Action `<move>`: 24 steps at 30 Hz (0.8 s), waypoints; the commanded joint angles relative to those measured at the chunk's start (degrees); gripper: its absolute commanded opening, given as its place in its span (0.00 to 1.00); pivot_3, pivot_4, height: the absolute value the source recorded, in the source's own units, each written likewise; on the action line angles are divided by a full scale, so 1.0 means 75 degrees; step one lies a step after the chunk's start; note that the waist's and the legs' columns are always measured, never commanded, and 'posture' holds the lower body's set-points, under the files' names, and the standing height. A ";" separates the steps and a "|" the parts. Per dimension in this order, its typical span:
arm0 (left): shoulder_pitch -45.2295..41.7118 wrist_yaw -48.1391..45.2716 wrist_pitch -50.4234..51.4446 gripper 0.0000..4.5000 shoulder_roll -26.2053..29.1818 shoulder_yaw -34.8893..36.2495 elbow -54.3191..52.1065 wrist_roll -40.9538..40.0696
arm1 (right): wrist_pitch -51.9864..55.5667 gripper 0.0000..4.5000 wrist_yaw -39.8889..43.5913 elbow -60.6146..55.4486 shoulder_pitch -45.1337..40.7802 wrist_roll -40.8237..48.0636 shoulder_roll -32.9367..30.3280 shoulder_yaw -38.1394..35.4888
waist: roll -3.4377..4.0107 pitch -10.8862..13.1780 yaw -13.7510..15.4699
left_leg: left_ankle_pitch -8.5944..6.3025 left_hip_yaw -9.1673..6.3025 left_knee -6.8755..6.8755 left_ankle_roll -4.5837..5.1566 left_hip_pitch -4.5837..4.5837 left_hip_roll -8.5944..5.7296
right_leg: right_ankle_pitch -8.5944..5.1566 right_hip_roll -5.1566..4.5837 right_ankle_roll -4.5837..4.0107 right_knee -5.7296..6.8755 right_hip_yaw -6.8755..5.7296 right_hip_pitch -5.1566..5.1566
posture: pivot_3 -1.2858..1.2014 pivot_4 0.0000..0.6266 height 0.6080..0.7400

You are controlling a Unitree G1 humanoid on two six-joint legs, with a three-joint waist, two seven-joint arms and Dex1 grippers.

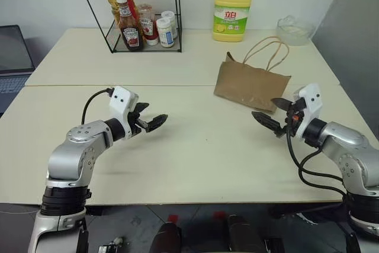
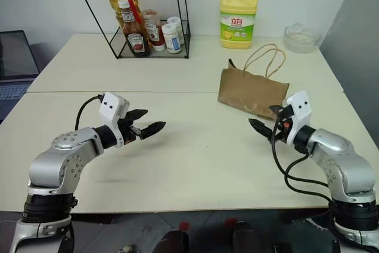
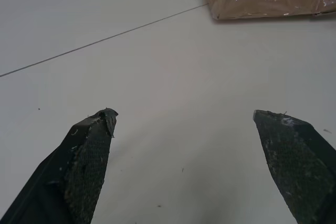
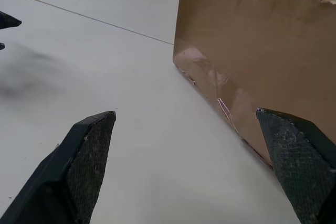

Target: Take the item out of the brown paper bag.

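Bag (image 1: 251,84) stands toward the table's (image 1: 177,164) far right, mouth and handles up, leaning away, so the item presumably sits inside, hidden by the paper. Right gripper (image 1: 274,115) hovers just beside the bag's near bottom corner, jaws wide and empty. Left gripper (image 1: 149,118) hangs well apart over the table's middle, equally wide, pointing toward the bag, likely readying a two-handed approach.
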 commanded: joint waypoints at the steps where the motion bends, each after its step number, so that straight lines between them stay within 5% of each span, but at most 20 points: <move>1: -0.0050 -0.0031 -0.0344 0.99 0.0058 0.0130 0.0093 0.0060 | -0.0078 1.00 -0.0049 -0.0128 -0.0048 0.0094 -0.0074 -0.0237 | 0.0001 0.0001 0.0000 | 0.0000 -0.0001 0.0000 0.0000 0.0000 0.0000 | 0.0000 0.0000 0.0000 0.0000 -0.0002 0.0000 | 0.52 0.24 1.00; 13: -0.0515 0.0086 -0.1139 0.99 -0.0101 -0.0045 0.0369 0.0405 | -0.0469 1.00 -0.0809 0.0202 -0.0197 -0.0411 -0.0093 -0.0493 | -0.0007 0.0006 0.0012 | 0.0000 -0.0006 0.0004 0.0000 -0.0009 0.0000 | 0.0000 -0.0001 0.0000 0.0001 -0.0009 -0.0002 | 0.52 0.24 1.00; 24: -0.2156 -0.0792 -0.0338 0.99 -0.0230 -0.0489 0.0097 -0.0419 | -0.0090 1.00 -0.0886 0.0736 -0.1264 -0.0120 -0.0155 -0.0655 | -0.0008 0.0008 -0.0004 | 0.0001 -0.0019 0.0013 -0.0001 -0.0029 0.0000 | 0.0001 -0.0001 0.0000 0.0002 -0.0027 -0.0009 | 0.52 0.24 1.00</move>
